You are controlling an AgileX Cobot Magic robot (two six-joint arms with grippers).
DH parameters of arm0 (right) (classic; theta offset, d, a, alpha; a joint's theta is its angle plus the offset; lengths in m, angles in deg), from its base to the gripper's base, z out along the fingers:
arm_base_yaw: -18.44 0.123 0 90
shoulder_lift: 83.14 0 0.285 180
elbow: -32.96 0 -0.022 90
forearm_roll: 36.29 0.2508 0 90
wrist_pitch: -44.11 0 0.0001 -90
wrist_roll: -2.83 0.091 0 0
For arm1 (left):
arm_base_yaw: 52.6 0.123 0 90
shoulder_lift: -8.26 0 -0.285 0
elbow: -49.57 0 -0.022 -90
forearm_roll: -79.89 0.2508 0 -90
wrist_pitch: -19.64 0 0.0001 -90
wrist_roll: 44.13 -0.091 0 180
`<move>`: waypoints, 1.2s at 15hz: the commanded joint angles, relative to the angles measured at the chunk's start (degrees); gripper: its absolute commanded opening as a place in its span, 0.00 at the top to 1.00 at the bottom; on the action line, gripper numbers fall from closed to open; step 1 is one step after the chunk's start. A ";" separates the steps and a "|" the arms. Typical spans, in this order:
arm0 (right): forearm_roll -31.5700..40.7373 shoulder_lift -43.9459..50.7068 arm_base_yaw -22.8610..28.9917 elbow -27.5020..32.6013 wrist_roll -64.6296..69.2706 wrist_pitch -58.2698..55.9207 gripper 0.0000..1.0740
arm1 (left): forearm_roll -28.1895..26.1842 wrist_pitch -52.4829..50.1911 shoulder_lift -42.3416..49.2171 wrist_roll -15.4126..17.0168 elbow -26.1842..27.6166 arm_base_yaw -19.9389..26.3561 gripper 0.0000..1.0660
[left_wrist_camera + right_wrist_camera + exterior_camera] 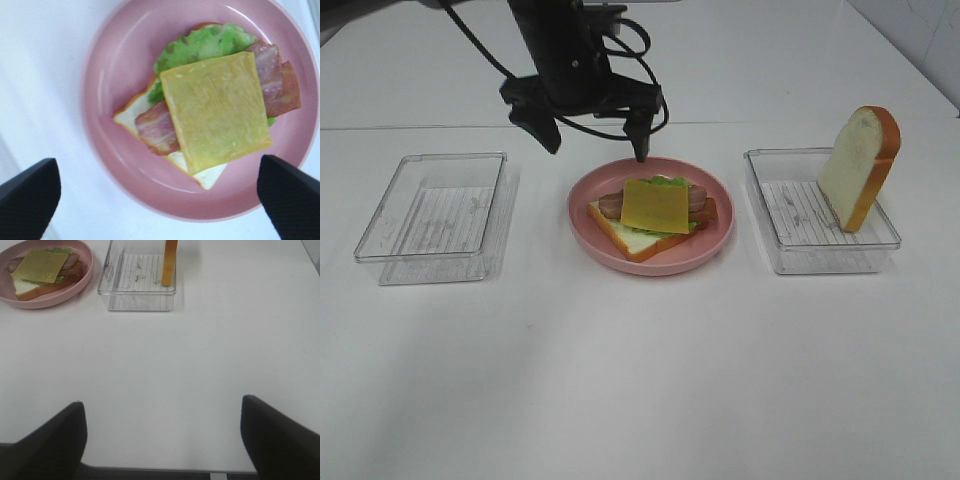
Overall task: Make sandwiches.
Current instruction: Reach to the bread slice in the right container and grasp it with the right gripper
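Note:
On the pink plate (pixel 718 238) (pixel 112 65) lies an open sandwich (pixel 655 212) (pixel 215 115) (pixel 42 267): one pale bread slice underneath, then green lettuce, brown bacon strips and a yellow cheese square on top. My left gripper (pixel 595 142) (pixel 160 200) hangs open just above the plate's far rim, with nothing between its fingers. A second bread slice (pixel 860 165) (pixel 170 260) stands on edge in the right clear box (pixel 820 262) (pixel 135 295). My right gripper (pixel 162 440) is open and empty over bare table, well short of that box; the high view does not show it.
An empty clear box (pixel 430 205) stands left of the plate. The black left arm and its cables (pixel 570 60) reach in from the far side, above the plate.

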State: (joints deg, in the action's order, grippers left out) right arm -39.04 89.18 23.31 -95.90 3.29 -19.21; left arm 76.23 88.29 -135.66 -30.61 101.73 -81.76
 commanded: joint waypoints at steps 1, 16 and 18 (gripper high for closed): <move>0.00 1.78 -0.40 0.29 -0.46 0.52 0.24 | 8.31 6.93 6.07 -1.03 -1.66 0.00 0.05; 0.00 1.78 -0.40 0.29 -0.46 0.52 0.24 | 4.70 -12.55 79.87 -7.39 -79.18 37.70 0.05; 0.00 1.78 -0.40 0.29 -0.46 0.52 0.24 | 4.81 -12.83 88.12 -8.25 -83.31 37.70 0.05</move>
State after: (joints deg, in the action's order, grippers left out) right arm -39.04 89.18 23.31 -95.90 3.29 -19.21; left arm 81.27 76.25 -48.86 -38.46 18.93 -44.24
